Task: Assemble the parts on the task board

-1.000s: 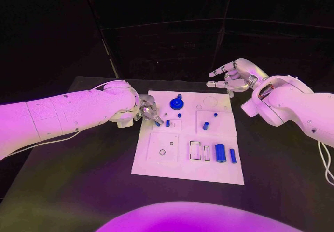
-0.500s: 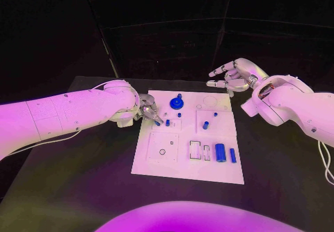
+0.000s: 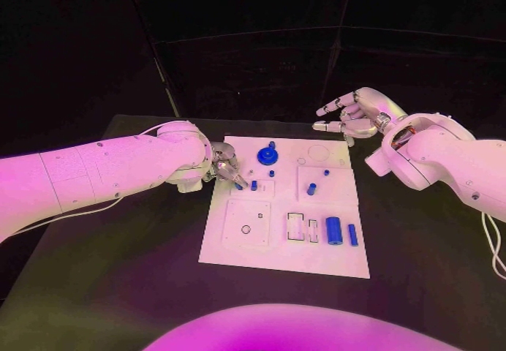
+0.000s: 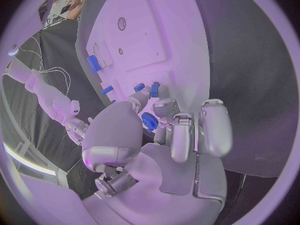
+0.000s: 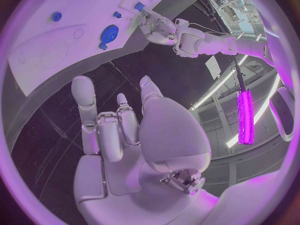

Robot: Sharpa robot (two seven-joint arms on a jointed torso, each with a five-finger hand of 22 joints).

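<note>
I see the black table with the white task board lying in its middle. My left arm reaches in low across the table to the board's left edge; my right arm is bent and raised beyond the board's far right corner. The right hand hovers above the table off that corner, touching nothing, fingers spread apart and lightly curved, empty. The left hand sits over the board's upper left part, fingertips pointed down at a small blue part there; the wrist view shows blue pieces right at the fingertips, but I cannot tell whether one is pinched or merely touched. On the board, a round blue part stands near the far edge, a blue cylinder lies in the near right area with a thin blue bar just beside it, and a small blue peg stands between them.
</note>
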